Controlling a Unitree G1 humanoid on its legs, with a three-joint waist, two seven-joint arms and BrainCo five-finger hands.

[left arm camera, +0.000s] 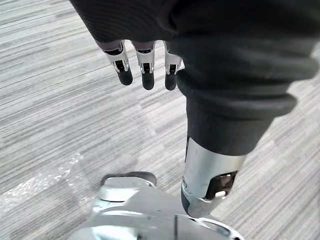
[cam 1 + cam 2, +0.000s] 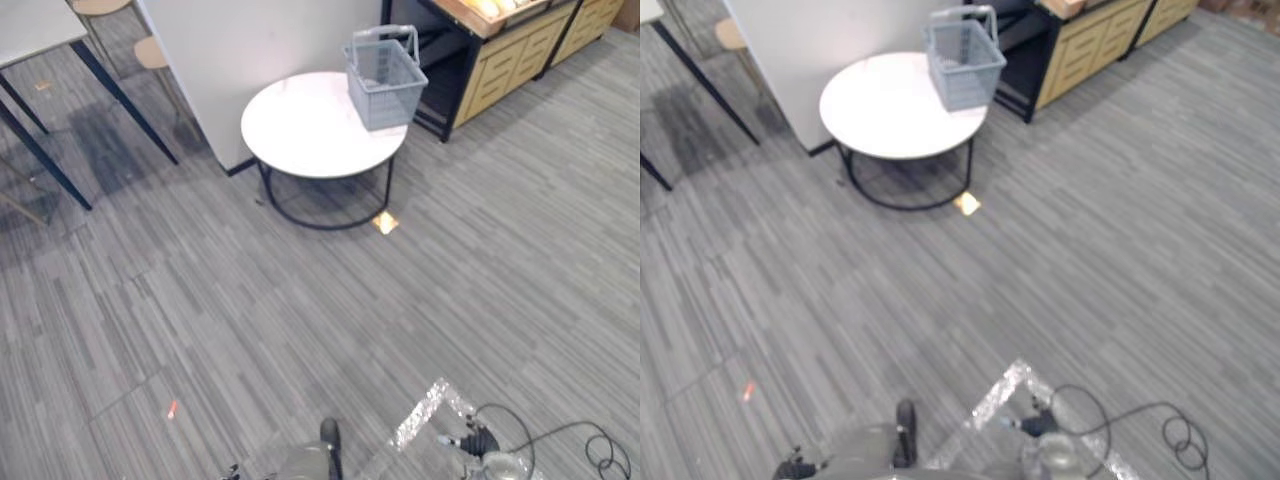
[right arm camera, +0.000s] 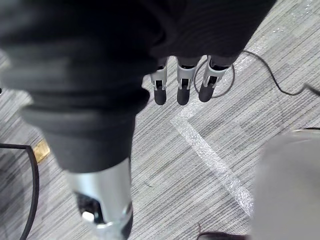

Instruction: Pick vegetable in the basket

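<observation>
Basket (image 2: pixel 385 75) at rim of table (image 2: pixel 300 135), wide carpet (image 2: pixel 300 320) in front

Round white counter (image 2: pixel 310 130) w/ black frame, white partition (image 2: pixel 250 50) behind it, wood drawer cabinet (image 2: pixel 510 55) far right, stool (image 2: pixel 152 52) far left, yellow patch (image 2: pixel 385 222) on grey floor (image 2: pixel 480 260) by counter, red mark (image 2: pixel 172 409) nearer
</observation>
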